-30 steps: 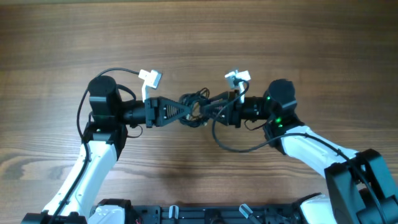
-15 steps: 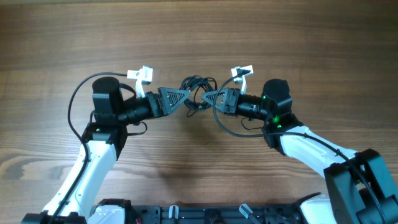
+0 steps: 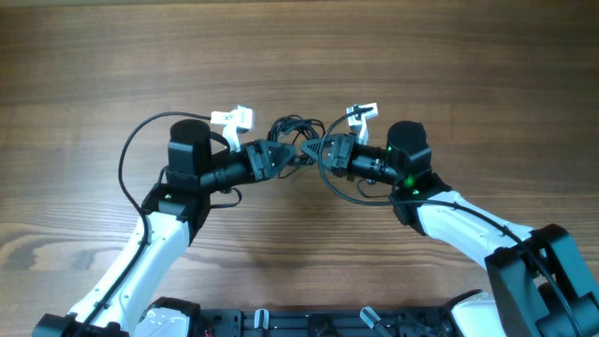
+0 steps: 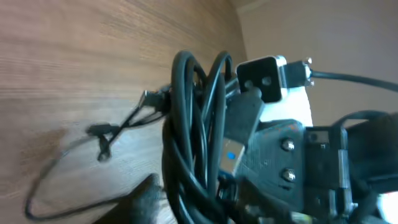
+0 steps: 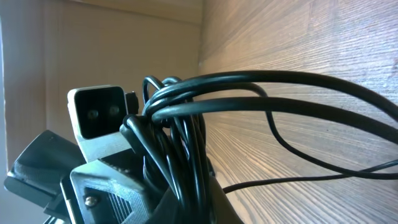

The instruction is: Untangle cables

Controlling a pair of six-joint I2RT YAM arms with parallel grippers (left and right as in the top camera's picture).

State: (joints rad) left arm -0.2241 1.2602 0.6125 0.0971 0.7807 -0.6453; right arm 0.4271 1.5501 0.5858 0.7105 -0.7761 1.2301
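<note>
Soft, even light from above falls on the wooden table (image 3: 299, 56), bright without hard glare. The arms (image 3: 154, 239) cast only faint, blurred shadows. The overhead view is sharp. In both wrist views the black cables (image 4: 177, 155) loom close and slightly soft, and the wood shows a pale sheen.

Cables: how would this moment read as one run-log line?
cables: bunched, tangled | right gripper: shut on cables | left gripper: at the bunch, grip unclear | untangling: not done

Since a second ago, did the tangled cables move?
Yes. The cables shifted a little toward the table's far side, away from the black rail along the near edge.
</note>
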